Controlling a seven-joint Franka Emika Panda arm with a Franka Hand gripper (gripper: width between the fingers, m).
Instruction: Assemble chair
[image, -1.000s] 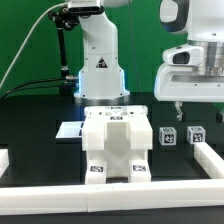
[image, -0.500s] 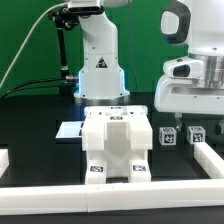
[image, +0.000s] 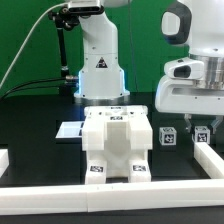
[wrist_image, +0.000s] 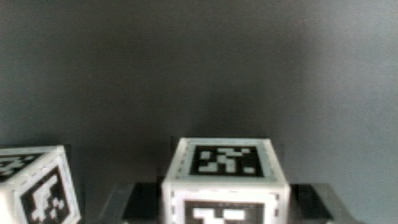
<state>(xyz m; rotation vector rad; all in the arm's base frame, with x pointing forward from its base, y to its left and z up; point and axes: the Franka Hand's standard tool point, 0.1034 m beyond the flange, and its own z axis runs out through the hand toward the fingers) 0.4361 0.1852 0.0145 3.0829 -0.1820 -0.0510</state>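
Item: tagged cube (wrist_image: 222, 172), a chair part, upright on black table (image: 40, 110) at the exterior view's right.

Risks (judged):
- If the cube isn't centred btwn the pads, one pad meets it first and shoves or turns it, giving a skewed hold and a poor fit later.
- A weak pinch on smooth plastic could let it slip on lift.
- The neighbour cube (wrist_image: 31, 190) sits near, so the finger on that side may clip it.

Position: the cube lies btwn the fingers (wrist_image: 128, 203) of the gripper (wrist_image: 224, 200), one dark pad flanking each side face, tag face toward the wrist cam. The pads look close against it, but whether they actually pinch it cannot be told.

Further out: chair body (image: 115, 145) stands mid-table, well apart. Rail (image: 212, 158) is near.
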